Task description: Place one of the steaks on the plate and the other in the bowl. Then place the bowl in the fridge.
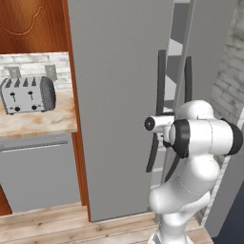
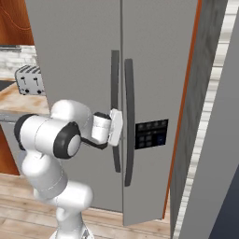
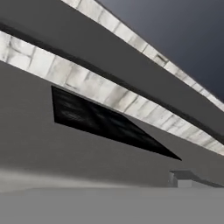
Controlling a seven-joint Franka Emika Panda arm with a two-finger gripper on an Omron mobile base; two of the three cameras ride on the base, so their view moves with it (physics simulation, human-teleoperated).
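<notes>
You're looking at the fridge (image 2: 79,56) head-on, and your gripper (image 2: 119,127) is sitting right up against its front, at the two long black handles (image 2: 129,121) where the doors meet. In the right base view the white hand is pointing sideways across the left door toward that seam, and the left handle is passing just behind it. The fingers themselves are hidden by the hand, but the gripper is spread wide, with nothing visibly pinched in it. Just past the gripper, on the right door, the dark control panel (image 2: 151,134) is showing, and the hand view is catching that same black panel (image 3: 105,122) on grey door, tilted hard. In the left base view the fridge's (image 1: 119,95) doors are standing slightly apart by the handles, with a sliver of shelving showing in the gap above the gripper. Well off to the gripper's far side, a silver toaster (image 1: 27,94) is resting on the wooden bench (image 1: 38,121) beside the fridge.
</notes>
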